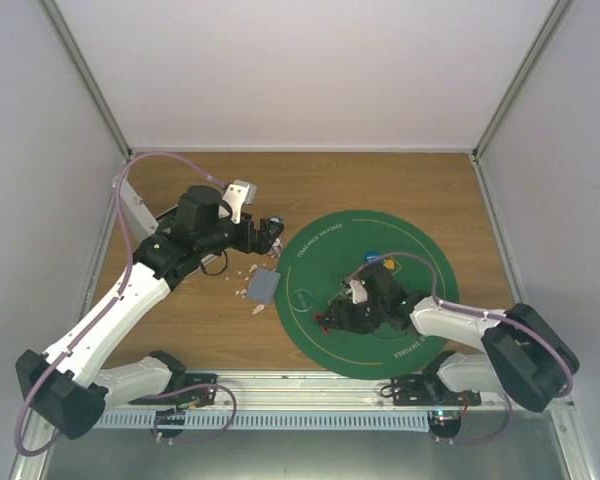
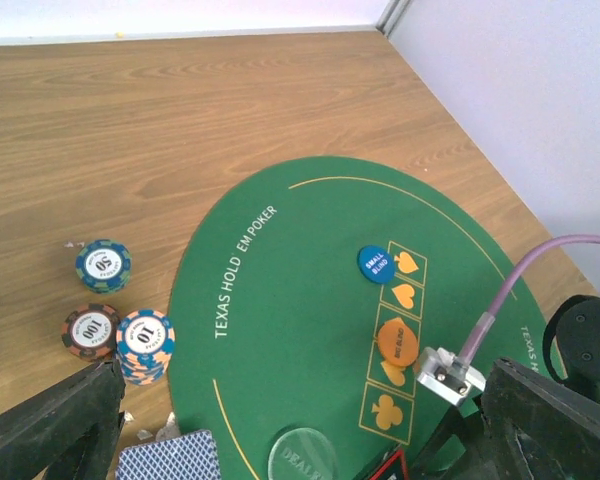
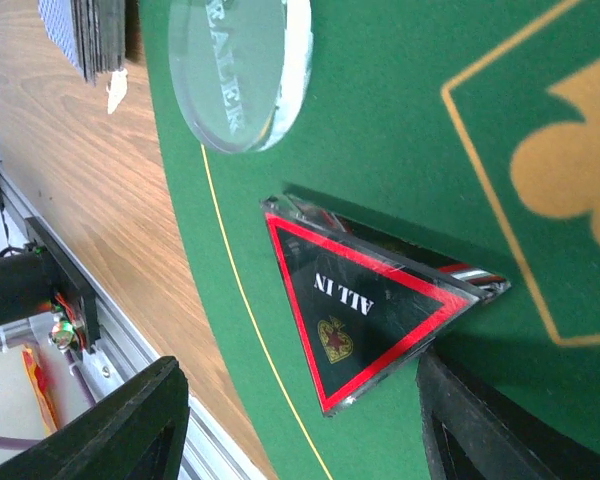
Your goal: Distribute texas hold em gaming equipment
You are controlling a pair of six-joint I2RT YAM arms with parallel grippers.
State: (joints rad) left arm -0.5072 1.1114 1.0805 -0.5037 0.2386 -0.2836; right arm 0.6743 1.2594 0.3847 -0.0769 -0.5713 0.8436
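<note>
Green mat [image 2: 280, 260] printed TEXAS HOLD'EM POKER. On it lie a blue SMALL BLIND token [image 2: 377, 264] toward 12 o'clock, an orange BIG BLIND token [image 2: 398, 341] and a clear DEALER disc [image 2: 302, 455] by the 9 o'clock rim. Just off that rim sits the card deck [image 2: 170, 458]. Chip stacks marked 50 [image 2: 103, 265], 100 [image 2: 90, 331] and 10 [image 2: 145, 343] stand at 10 o'clock. There the left gripper [image 1: 270, 232] hangs, jaws wide and empty. Right gripper [image 3: 302, 370], half-spread, straddles the red-edged ALL IN triangle [image 3: 365, 310] near 8 o'clock, unclamped
</note>
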